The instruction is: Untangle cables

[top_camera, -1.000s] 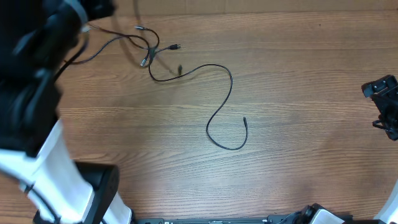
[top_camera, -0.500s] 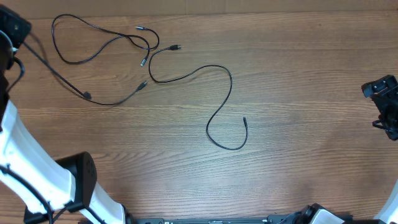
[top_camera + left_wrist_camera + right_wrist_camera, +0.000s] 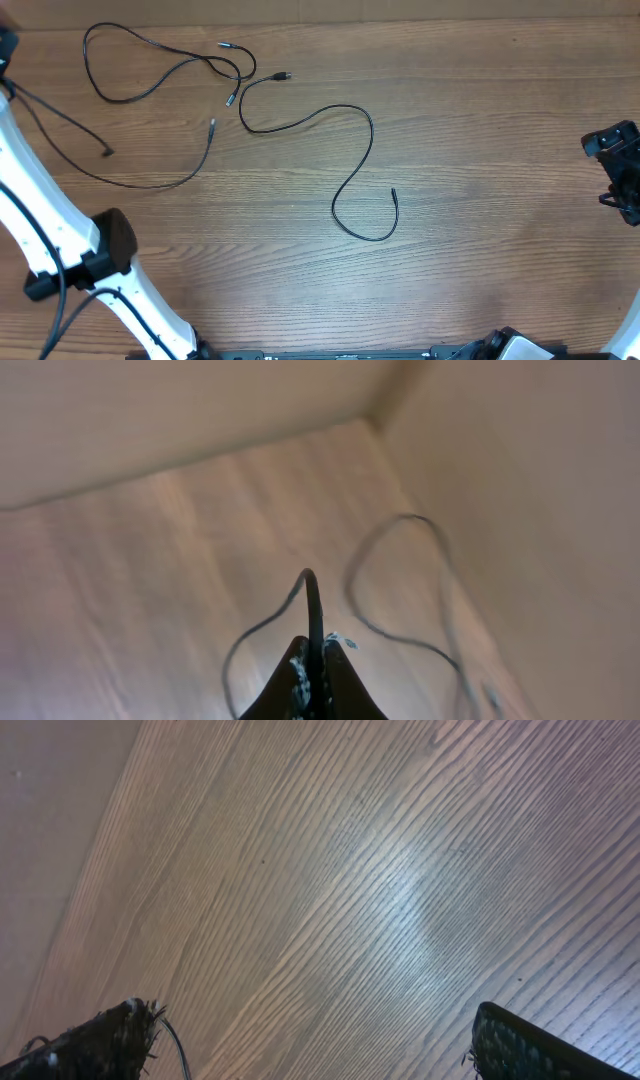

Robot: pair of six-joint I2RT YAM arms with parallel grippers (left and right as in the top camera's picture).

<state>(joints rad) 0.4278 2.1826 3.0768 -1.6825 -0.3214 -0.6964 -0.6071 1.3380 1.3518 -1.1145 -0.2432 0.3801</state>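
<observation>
Three thin black cables lie on the wooden table. One makes a loop (image 3: 120, 99) at the far left, with its plug tips beside the others. A long S-shaped cable (image 3: 370, 130) runs from the middle back towards the centre. My left gripper (image 3: 315, 660) is shut on the third cable (image 3: 309, 585); in the overhead view this cable (image 3: 140, 186) trails from the left edge to a tip at the centre-left. The left gripper itself sits at the overhead view's top-left corner, mostly out of frame. My right gripper (image 3: 622, 170) is open and empty at the right edge, far from the cables.
The left arm's white link (image 3: 40, 220) crosses the left side of the table. The right wrist view shows only bare wood grain (image 3: 380, 890) between the open fingers (image 3: 125, 1030). The table's far edge (image 3: 400, 18) runs along the top.
My left arm has swung left and down, pulling the held cable leftwards. The S-shaped cable and the right gripper have not moved.
</observation>
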